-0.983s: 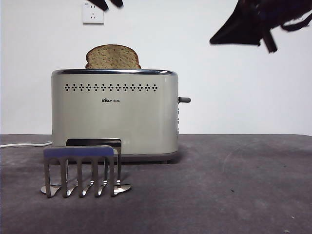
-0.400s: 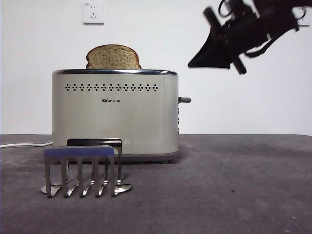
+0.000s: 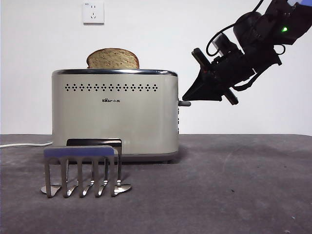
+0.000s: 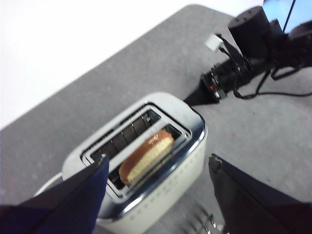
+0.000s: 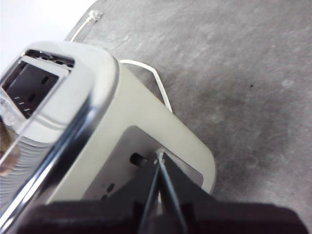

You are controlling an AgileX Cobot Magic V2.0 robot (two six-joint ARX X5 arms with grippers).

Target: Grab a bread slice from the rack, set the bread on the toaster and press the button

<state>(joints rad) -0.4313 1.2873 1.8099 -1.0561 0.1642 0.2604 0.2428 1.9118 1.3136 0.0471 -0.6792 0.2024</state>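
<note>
The cream toaster [image 3: 114, 117] stands on the table with the slice of bread [image 3: 112, 58] upright in a slot, its rounded top sticking out. The metal rack [image 3: 80, 168] in front holds nothing. My right gripper [image 3: 187, 96] is shut, its tip just above the button [image 3: 185, 103] at the toaster's narrow end. In the right wrist view the closed jaws [image 5: 160, 158] point at the end panel of the toaster [image 5: 141, 126] and hide the button. My left gripper [image 4: 158, 161] hangs open high over the toaster [image 4: 185, 141] and the bread [image 4: 146, 156], out of the front view.
A white cable [image 3: 24, 144] runs from behind the toaster to the left. A wall socket [image 3: 93, 13] sits on the white wall behind. The dark grey table [image 3: 234, 185] stretches to the right of the toaster.
My right gripper has come down and leftward from the top right corner to the toaster's lever end. The left gripper's black tip has left the top of the front view.
</note>
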